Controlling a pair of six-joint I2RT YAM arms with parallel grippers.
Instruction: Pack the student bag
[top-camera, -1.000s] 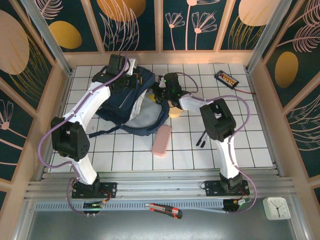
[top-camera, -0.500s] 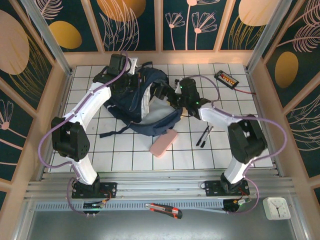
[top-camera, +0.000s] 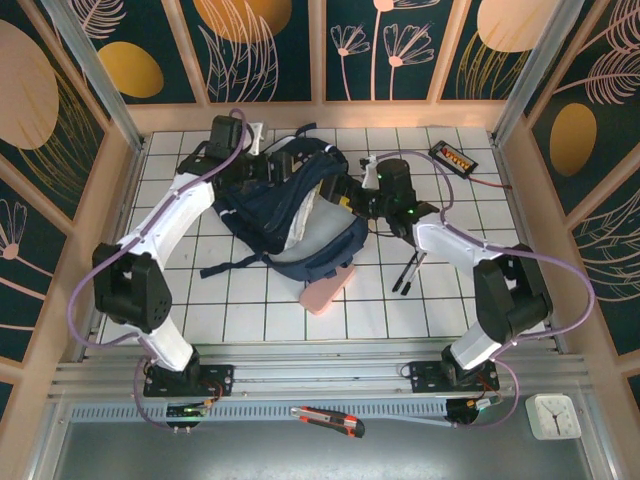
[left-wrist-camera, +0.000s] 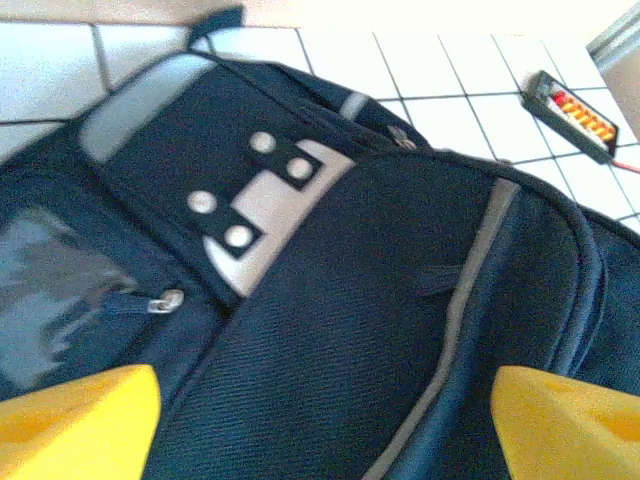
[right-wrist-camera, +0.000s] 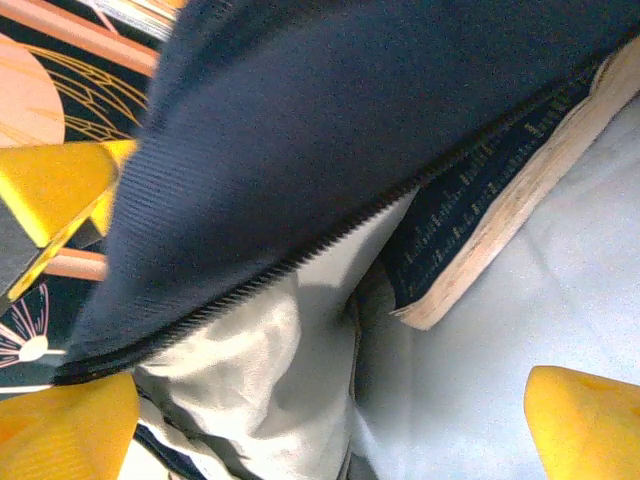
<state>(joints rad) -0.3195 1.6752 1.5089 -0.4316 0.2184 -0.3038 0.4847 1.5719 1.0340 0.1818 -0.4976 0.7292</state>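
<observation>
One large navy student bag (top-camera: 285, 205) lies slumped on the far middle of the white-tiled worktop (top-camera: 240, 310). Its mouth is turned toward the right arm (top-camera: 450, 245) and its black straps (top-camera: 225, 262) trail to the near left. From above, the mouth gapes open, showing a broad grey interior beside a pale strip of lining (top-camera: 300, 215).

The right wrist view looks into that mouth. A navy flap edged with zipper teeth (right-wrist-camera: 330, 240) crosses the frame. Below it, a book (right-wrist-camera: 480, 240) with a dark cover and cream page edge sits against the lining, cut off at the right. Its cover lettering is too blurred to read. The right jaws are spread wide, yellow fingertips (right-wrist-camera: 590, 420) in the lower corners, pinching nothing. Another yellow shape (right-wrist-camera: 50, 190) at upper left cannot be identified.

The left wrist view gives the bag's front: grey patches with round studs (left-wrist-camera: 270, 190), a zip pull (left-wrist-camera: 170, 298) and a light stripe (left-wrist-camera: 470, 290). The left jaws are spread too, fingertips (left-wrist-camera: 80, 420) at the bottom corners over the fabric; whether they touch it cannot be told. From above, the left arm (top-camera: 180, 210) reaches the bag's far-left edge, its wrist covering the jaws.

A pink case (top-camera: 325, 290) pokes out from under the bag's near edge, its far end hidden. Two dark pens (top-camera: 410, 270) lie near the right arm. A black device with orange parts (top-camera: 452, 155) sits at the far right. A utility knife (top-camera: 330, 420) and a small white clock (top-camera: 553, 415) rest on the near ledge.
</observation>
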